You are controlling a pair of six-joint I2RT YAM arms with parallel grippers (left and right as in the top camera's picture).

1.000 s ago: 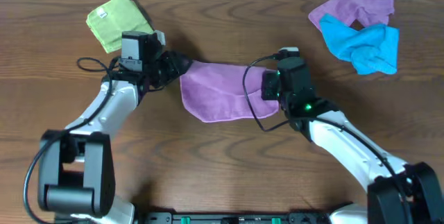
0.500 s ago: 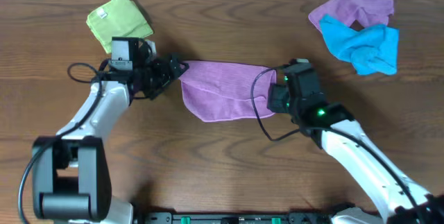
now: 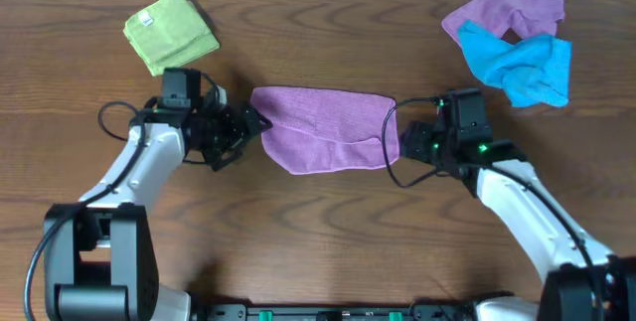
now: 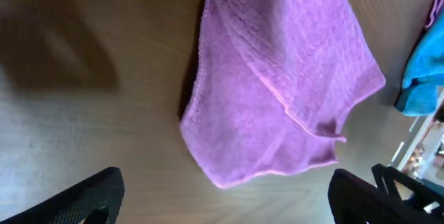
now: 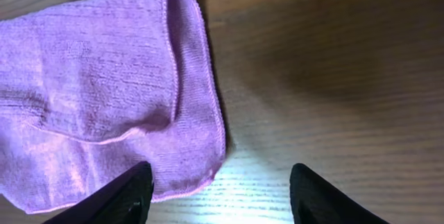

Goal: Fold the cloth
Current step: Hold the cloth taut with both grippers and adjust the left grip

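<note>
The lilac-purple cloth (image 3: 323,128) lies folded over on the wooden table between my two grippers. It also shows in the left wrist view (image 4: 277,78) and the right wrist view (image 5: 104,85), with a folded layer on top. My left gripper (image 3: 250,128) is open and empty just left of the cloth's left edge; its fingers frame the cloth's corner (image 4: 222,203). My right gripper (image 3: 409,144) is open and empty just right of the cloth's right edge (image 5: 216,196). No white tag shows on this cloth.
A folded lime-green cloth (image 3: 171,29) lies at the back left. A second purple cloth (image 3: 502,11) lies crumpled at the back right with a bright blue cloth (image 3: 522,63) partly on it; the blue one shows at the left wrist view's edge (image 4: 423,64).
Both grippers have let go of the cloth and drawn back outward and toward the front. The cloth still lies much the same on the table.
</note>
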